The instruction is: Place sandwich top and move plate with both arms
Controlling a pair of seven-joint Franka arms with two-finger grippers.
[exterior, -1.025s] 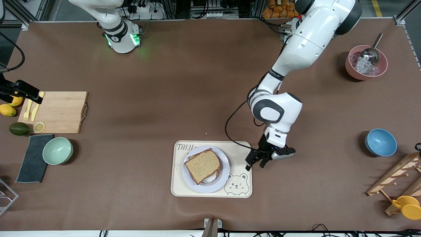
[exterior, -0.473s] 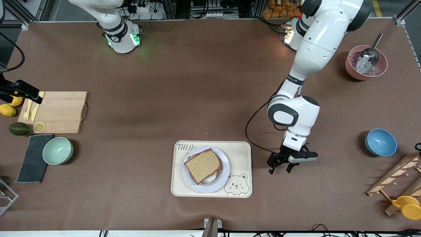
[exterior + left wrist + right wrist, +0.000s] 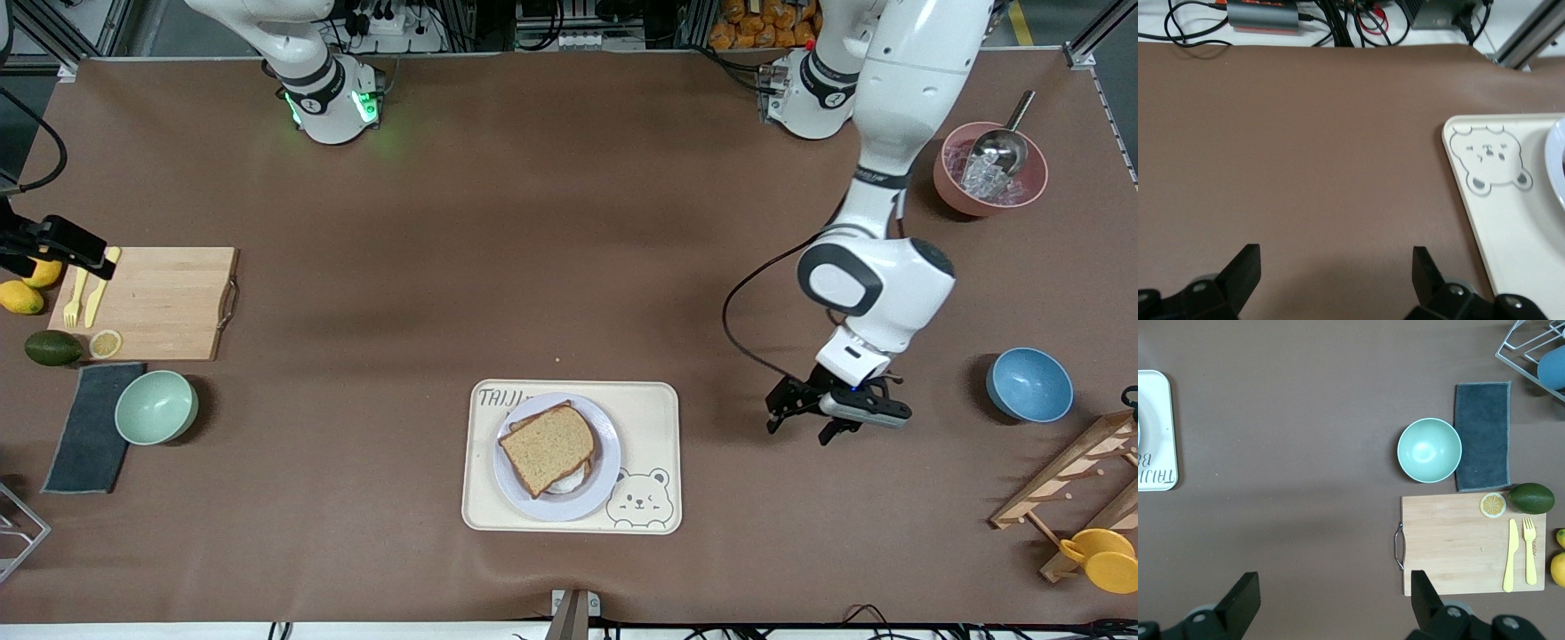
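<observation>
The sandwich top (image 3: 547,447), a brown speckled slice, lies on the stacked sandwich on the lavender-grey plate (image 3: 597,493). A bit of egg white (image 3: 566,484) peeks out beneath it. The plate sits on the cream bear-printed tray (image 3: 645,418). My left gripper (image 3: 803,428) is open and empty, over bare table between the tray and the blue bowl (image 3: 1029,384). In the left wrist view it (image 3: 1335,270) sees the tray corner (image 3: 1498,220) and the plate's rim (image 3: 1558,160). My right gripper (image 3: 1331,600) is open and empty, held high beside the cutting board (image 3: 1471,543); that arm waits.
Mint bowl (image 3: 156,407), dark cloth (image 3: 87,427), cutting board (image 3: 160,302) with yellow cutlery, avocado and lemons lie at the right arm's end. A pink bowl with a scoop (image 3: 990,169), a wooden rack (image 3: 1076,480) and a yellow cup (image 3: 1102,558) stand at the left arm's end.
My left gripper has moved off the tray's edge toward the blue bowl, still open and empty. The sandwich, plate and right arm have not moved.
</observation>
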